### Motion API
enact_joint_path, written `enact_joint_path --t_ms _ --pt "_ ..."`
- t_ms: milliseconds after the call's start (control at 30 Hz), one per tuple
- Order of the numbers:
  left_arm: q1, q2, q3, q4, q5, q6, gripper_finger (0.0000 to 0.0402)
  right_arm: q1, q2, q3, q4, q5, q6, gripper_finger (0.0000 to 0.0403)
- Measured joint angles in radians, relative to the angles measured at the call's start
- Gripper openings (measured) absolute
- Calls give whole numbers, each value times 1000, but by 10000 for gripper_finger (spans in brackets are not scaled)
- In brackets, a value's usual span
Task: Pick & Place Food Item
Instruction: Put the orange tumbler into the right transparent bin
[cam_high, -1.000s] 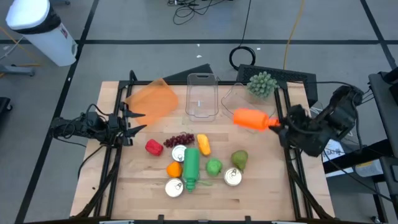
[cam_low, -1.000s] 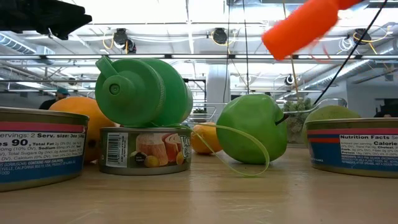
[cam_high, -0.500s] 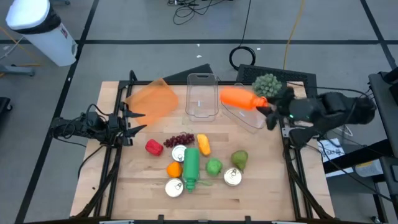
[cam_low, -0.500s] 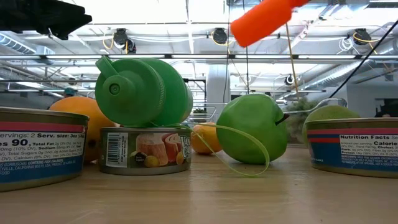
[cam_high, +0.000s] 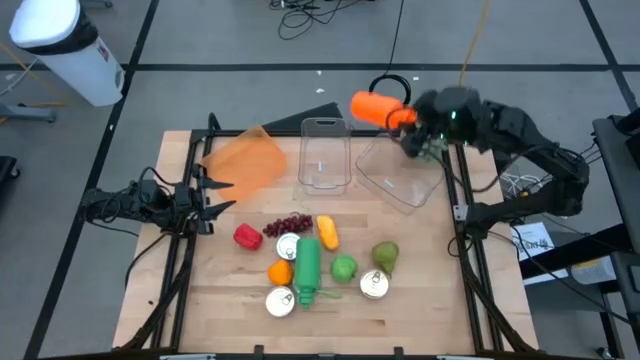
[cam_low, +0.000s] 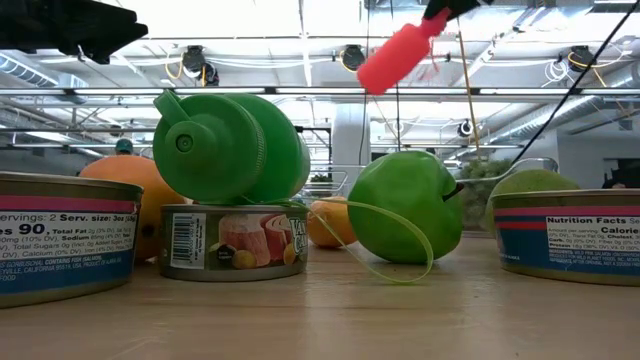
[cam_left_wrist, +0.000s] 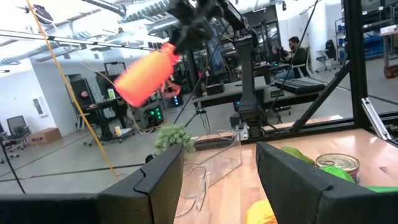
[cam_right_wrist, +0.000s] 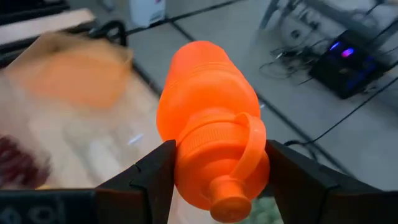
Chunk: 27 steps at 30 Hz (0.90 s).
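Orange bottle (cam_high: 374, 107) hangs in the air over the far edge of the table (cam_high: 230, 300), right of centre, pinched at its cap end between the fingers of the right gripper (cam_high: 412, 125); the right wrist view shows the bottle (cam_right_wrist: 211, 155) clamped between the two dark fingers, cap toward the camera. From the low view the bottle (cam_low: 400, 52) rides high above the other items, tilted with its body lower than its cap. Below and just near of it stand two clear containers: one (cam_high: 324, 153) at the far centre of the table and a tilted one (cam_high: 400, 172) to the right. An orange bag (cam_high: 244, 160) lies at the far left. Nearer, a cluster holds grapes (cam_high: 291, 225), a red pepper (cam_high: 247, 236), a green bottle (cam_high: 306, 264) on its side, cans (cam_high: 374, 284) and a green apple (cam_high: 344, 268). The left gripper (cam_high: 212, 205) waits at the left edge of the table, its fingers spread and empty.
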Motion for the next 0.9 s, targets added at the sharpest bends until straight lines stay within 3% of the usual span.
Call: enact_joint_path --t_ms 133,233,367,533,733,900 --pt "0 0 0 0 0 0 214 -63 37 138 -46 6 -52 208" --pt "0 0 0 0 0 0 214 -87 36 201 -44 87 -96 208" --pt "0 0 0 0 0 0 214 -108 29 240 7 206 -171 208" --pt "0 0 0 0 0 0 214 -134 23 246 69 238 -227 208" --pt "0 0 0 0 0 0 214 -143 42 247 -161 76 -84 208" --pt "0 0 0 0 0 0 214 -132 163 246 -427 -28 -8 208"
